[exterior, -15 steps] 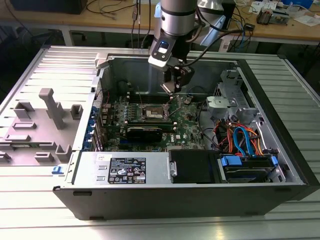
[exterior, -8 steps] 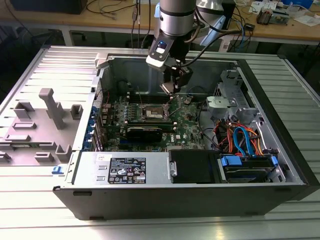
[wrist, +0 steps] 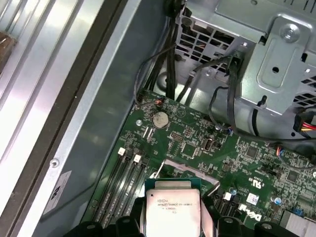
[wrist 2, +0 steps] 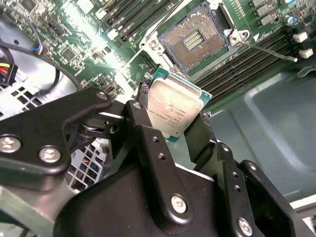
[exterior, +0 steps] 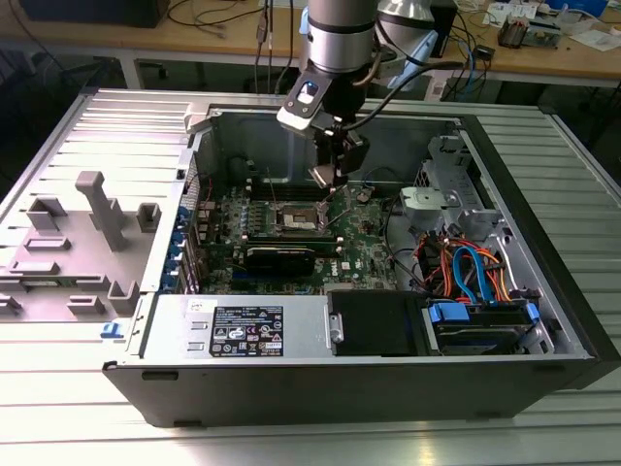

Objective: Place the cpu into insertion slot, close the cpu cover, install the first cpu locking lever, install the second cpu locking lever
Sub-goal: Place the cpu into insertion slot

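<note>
My gripper (wrist 2: 173, 118) is shut on the cpu (wrist 2: 174, 109), a small square chip with a silvery top and a green edge, gripped by two opposite sides between black fingers (wrist 2: 143, 118). In the exterior view the gripper (exterior: 328, 183) hangs inside the open computer case, above the motherboard and just to the exterior view's right of the insertion slot (exterior: 299, 219). The insertion slot (wrist 2: 195, 42) lies bare, its dark contact field showing inside a silvery rim, a short way beyond the cpu. A thin locking lever (wrist 2: 269, 52) sticks out beside it. I cannot tell the cpu cover apart from the socket's metal rim.
Long black memory slots (wrist 2: 247, 66) run beside the socket. A drive cage (exterior: 441, 194) and coloured cables (exterior: 466, 272) fill the case on the exterior view's right. A grey fixture plate (exterior: 78, 233) lies on the exterior view's left. The power supply (exterior: 247, 325) sits at the near wall.
</note>
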You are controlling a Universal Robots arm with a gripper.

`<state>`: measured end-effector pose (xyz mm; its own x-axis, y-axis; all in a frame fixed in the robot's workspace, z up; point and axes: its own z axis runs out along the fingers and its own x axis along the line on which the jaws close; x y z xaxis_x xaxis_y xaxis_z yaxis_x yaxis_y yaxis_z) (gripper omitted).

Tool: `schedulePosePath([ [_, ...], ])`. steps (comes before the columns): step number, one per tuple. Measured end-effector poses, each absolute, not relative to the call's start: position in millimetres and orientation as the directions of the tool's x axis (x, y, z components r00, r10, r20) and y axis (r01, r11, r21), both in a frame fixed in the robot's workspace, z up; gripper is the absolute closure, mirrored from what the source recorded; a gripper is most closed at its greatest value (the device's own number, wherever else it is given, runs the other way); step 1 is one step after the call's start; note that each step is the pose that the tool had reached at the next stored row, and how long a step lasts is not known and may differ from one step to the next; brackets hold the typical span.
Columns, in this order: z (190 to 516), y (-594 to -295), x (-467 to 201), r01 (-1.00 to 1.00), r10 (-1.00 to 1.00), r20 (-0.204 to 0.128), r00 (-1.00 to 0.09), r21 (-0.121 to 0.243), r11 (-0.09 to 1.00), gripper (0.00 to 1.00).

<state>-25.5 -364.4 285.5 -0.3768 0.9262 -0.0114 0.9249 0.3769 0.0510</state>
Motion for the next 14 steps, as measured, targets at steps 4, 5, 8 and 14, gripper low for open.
schedulePosePath([
  [4, 283.3, -364.4, -25.9, 0.946, 0.947, -0.009, -0.321, 0.044, 0.321, 0.46],
  [5, 282.6, -364.4, -26.1, 0.948, 0.949, -0.008, -0.316, 0.042, 0.316, 0.46],
  [8, 280.1, -364.4, -27.3, 0.956, 0.957, -0.007, -0.292, 0.038, 0.292, 0.46],
  [14, 275.7, -364.4, -28.8, 0.977, 0.978, -0.006, -0.210, 0.037, 0.211, 0.46],
])
